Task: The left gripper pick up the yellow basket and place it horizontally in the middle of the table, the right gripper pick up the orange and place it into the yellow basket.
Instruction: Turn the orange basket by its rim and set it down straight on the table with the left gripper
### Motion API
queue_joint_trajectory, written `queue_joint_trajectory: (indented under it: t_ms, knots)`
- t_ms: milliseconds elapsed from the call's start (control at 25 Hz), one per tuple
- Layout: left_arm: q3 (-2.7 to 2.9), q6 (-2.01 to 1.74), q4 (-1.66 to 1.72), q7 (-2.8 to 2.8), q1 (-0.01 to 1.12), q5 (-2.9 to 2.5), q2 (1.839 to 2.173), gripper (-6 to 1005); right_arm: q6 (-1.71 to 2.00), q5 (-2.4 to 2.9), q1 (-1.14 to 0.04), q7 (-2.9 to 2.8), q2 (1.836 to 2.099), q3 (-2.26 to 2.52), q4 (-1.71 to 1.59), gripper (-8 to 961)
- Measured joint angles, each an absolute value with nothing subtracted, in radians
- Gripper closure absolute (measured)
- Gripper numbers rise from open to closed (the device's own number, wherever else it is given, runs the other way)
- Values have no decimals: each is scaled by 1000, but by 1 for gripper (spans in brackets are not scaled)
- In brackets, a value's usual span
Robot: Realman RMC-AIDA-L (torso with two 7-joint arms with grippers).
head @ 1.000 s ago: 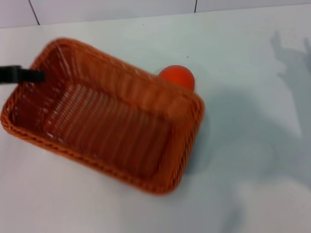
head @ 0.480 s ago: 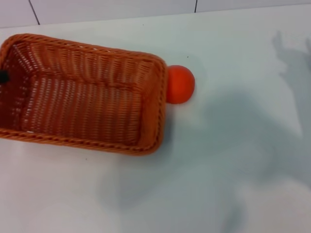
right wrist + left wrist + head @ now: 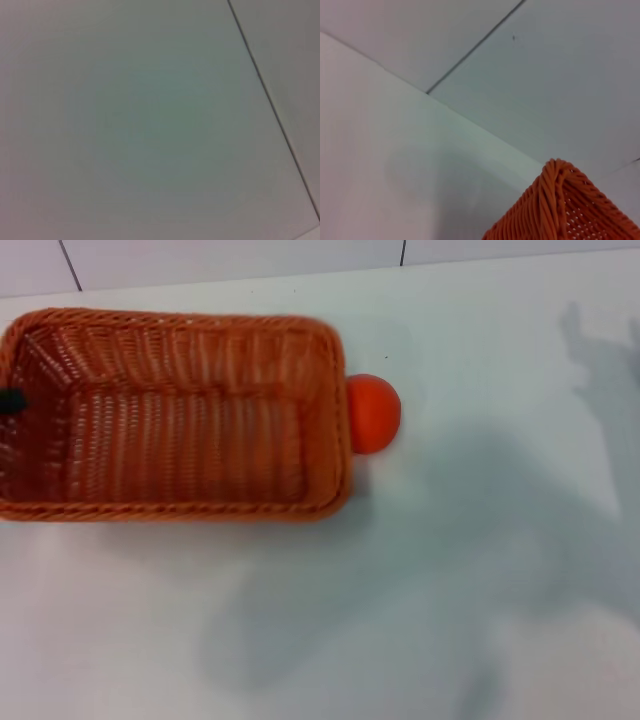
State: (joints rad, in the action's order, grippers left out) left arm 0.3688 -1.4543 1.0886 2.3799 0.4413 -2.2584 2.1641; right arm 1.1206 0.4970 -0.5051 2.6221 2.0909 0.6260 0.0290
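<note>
**Basket lies level, orange not yet inside**

The left tool (image 3: pixel 10 401) shows in the head view only as a small dark tip at the short end wall of the wicker basket (image 3: pixel 175 415); it appears to be gripping that wall, but whether it is pinching the weave or has let go cannot be told. The basket stretches away from that tool with its long sides level across the tabletop (image 3: pixel 450 590), so the horizontal placement looks nearly or fully done, though the basket sits toward the left rather than at the centre. In the left wrist view one braided corner of the basket (image 3: pixel 560 210) rises close to the camera.

The orange (image 3: pixel 374 414) rests on the tabletop at the basket's far short end from the left tool, touching or just beside the rim, and outside the basket. The right tool is out of sight in every view; its wrist camera shows only plain pale surface. What is left, by my reading: releasing the basket, then the entire orange pick and drop.

No brand, label or writing is legible anywhere.
</note>
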Motion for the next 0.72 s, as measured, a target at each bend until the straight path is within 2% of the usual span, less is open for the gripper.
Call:
queue_joint_trajectory:
  t_ms: [720]
  knots:
    - [546,-1361,917,2336,439,-2048,2175,828,1096,497,-503,2622,2091,609,17,126]
